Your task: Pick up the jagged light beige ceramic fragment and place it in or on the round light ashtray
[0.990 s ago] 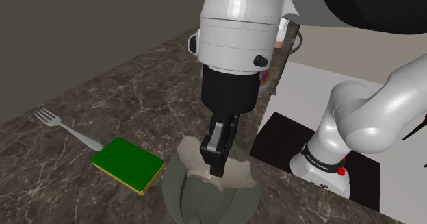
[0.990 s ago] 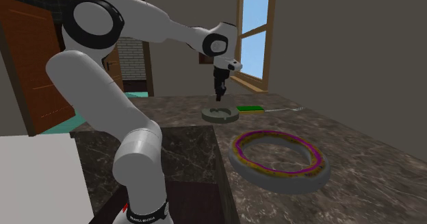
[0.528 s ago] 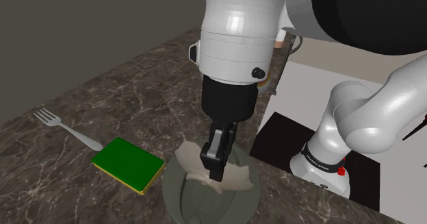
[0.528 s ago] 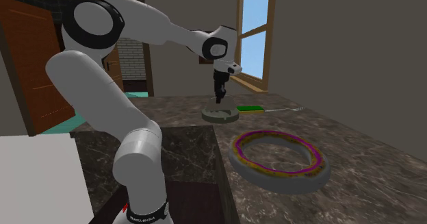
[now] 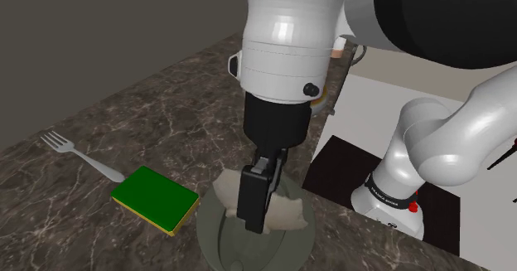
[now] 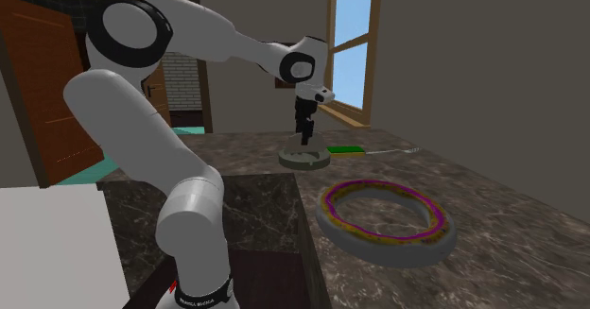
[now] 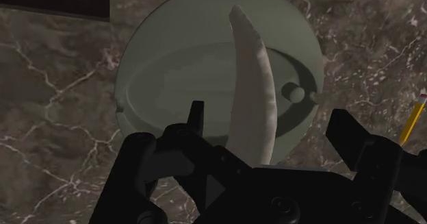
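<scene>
The round grey-green ashtray (image 7: pixel 171 72) lies on the dark marble counter right under my gripper (image 7: pixel 270 116). The jagged beige fragment (image 7: pixel 250 85) stands on edge across the ashtray's bowl, between my two fingers, which are apart and open. One fingertip (image 7: pixel 196 116) is close beside the fragment and the other is well clear. In the shoulder view the gripper (image 5: pixel 253 205) hangs low over the ashtray (image 5: pixel 224 244), with the fragment (image 5: pixel 288 213) resting on it behind the fingers. From the second exterior view the gripper (image 6: pixel 303 132) is just above the ashtray (image 6: pixel 303 158).
A green flat block (image 5: pixel 155 196) lies touching distance from the ashtray at the shoulder view's left, with a fork (image 5: pixel 79 155) beyond it. A large grey ring (image 6: pixel 386 220) with a purple and yellow band sits nearer the second exterior camera. The counter's edge and stand (image 5: pixel 389 199) are close.
The fingers have spread apart and let go of the fragment, which has settled lower onto the ashtray. The hand came down slightly over the last second.
</scene>
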Available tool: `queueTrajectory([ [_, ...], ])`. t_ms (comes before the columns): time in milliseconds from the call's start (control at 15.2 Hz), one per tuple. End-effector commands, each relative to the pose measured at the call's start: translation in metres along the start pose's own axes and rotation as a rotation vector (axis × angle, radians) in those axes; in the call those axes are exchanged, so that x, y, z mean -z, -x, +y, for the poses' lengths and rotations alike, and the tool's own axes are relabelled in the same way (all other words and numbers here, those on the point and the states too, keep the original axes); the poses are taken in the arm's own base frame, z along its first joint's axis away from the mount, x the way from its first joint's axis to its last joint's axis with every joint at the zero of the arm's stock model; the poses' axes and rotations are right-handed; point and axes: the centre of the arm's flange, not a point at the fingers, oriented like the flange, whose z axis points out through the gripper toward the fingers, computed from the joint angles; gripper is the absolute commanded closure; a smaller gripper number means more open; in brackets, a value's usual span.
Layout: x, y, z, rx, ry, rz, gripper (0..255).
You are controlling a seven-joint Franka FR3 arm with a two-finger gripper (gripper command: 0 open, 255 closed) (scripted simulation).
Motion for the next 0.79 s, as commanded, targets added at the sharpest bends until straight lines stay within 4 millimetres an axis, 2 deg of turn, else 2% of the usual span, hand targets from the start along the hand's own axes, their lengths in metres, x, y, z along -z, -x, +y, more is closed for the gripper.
queueTrajectory([
  [0, 0.013, 0.0, 0.0, 0.0, 0.0, 0.0, 0],
  [198, 0.05, 0.0, 0.0, 0.0, 0.0, 0.0, 0],
  [726, 0.05, 0.0, 0.0, 0.0, 0.0, 0.0, 0],
])
